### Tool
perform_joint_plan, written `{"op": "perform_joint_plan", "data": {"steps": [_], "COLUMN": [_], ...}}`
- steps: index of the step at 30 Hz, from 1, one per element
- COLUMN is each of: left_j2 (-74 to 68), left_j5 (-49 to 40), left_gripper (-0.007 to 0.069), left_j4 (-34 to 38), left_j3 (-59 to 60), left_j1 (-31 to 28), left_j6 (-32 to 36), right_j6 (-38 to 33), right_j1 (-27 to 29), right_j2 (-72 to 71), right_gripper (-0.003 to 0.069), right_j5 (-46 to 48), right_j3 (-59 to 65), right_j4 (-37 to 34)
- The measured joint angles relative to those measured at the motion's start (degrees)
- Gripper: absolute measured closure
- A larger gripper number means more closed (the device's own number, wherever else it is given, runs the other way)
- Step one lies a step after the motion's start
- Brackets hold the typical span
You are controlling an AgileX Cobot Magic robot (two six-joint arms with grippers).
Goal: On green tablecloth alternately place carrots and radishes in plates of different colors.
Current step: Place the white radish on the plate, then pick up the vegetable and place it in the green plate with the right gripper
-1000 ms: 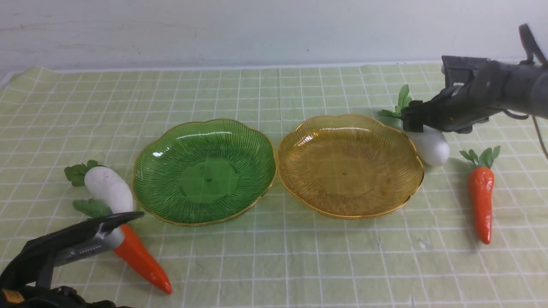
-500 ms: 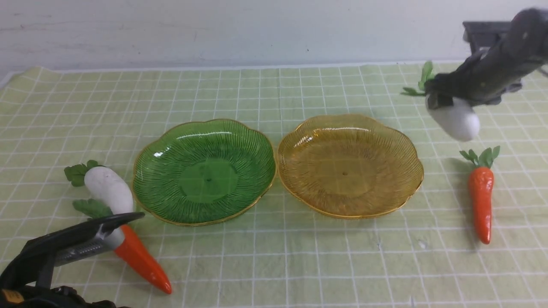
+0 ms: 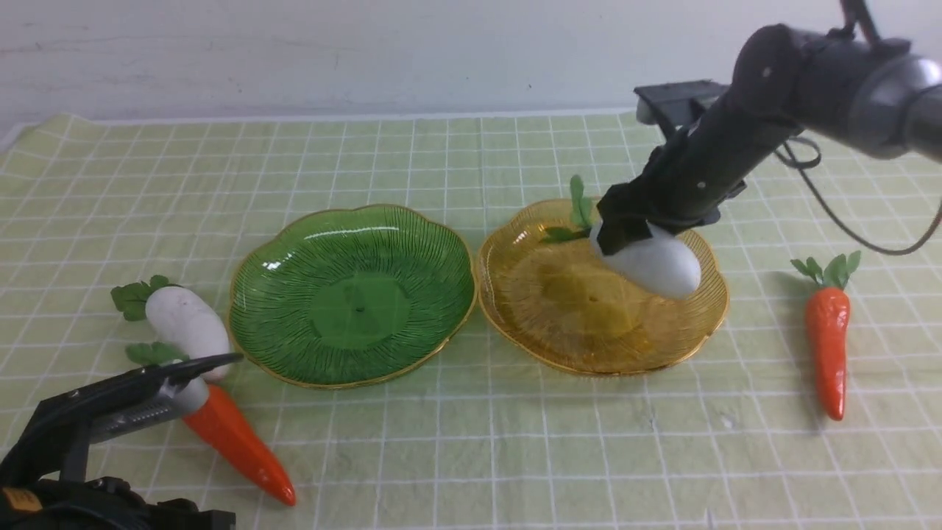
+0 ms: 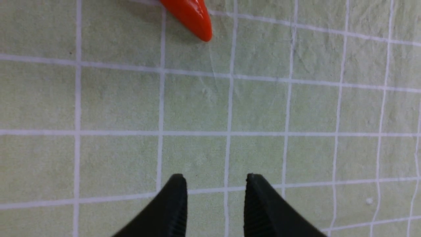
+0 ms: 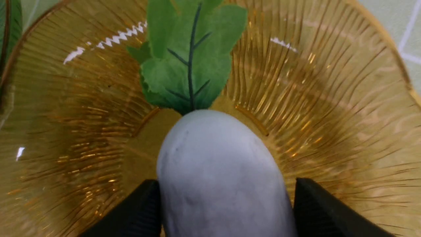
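Observation:
My right gripper [image 3: 625,234] is shut on a white radish [image 3: 659,265], held tilted low over the right half of the amber plate [image 3: 559,316]. In the right wrist view the radish [image 5: 217,171] sits between both fingers, its green leaf [image 5: 190,56] pointing over the amber plate [image 5: 329,98]. The green plate [image 3: 353,294] beside it holds nothing. A second radish [image 3: 184,320] and a carrot [image 3: 235,442] lie left of the green plate. My left gripper [image 3: 199,375] hangs over bare cloth short of that carrot, open and empty [image 4: 215,179]; the carrot's tip [image 4: 194,18] lies ahead of it. Another carrot [image 3: 826,346] lies right of the amber plate.
The green tablecloth [image 3: 515,442] with its white grid covers the table up to a pale wall at the back. The two plates stand side by side, almost touching. A black cable loops off the right arm above the right carrot.
My right arm lifted the radish off the cloth right of the amber plate, then swung it left and down over that plate. The left gripper shifted slightly.

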State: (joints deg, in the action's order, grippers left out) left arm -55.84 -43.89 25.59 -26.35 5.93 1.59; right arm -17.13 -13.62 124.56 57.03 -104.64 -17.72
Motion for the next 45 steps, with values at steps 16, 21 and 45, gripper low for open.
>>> {"op": "perform_joint_plan", "data": {"steps": [16,21,45], "left_j2": [0.0,0.0,0.0], "left_j5": [0.59,0.59,0.65], "left_gripper": [0.0387,0.0387,0.0387], "left_j4": [0.0,0.0,0.0], "left_j3": [0.0,0.0,0.0], "left_j1": [0.0,0.0,0.0], "left_j6": [0.0,0.0,0.0], "right_j6": [16.03,18.19,21.38], "right_j1": [1.79,4.67,13.88], "right_j2": [-2.9,-8.51,-3.38], "right_gripper": [0.0039,0.0126,0.0277], "right_j5": [13.95,14.07,8.41], "right_j3": [-15.72,-10.47,18.32], "right_j4": [16.75,21.36,15.95]}}
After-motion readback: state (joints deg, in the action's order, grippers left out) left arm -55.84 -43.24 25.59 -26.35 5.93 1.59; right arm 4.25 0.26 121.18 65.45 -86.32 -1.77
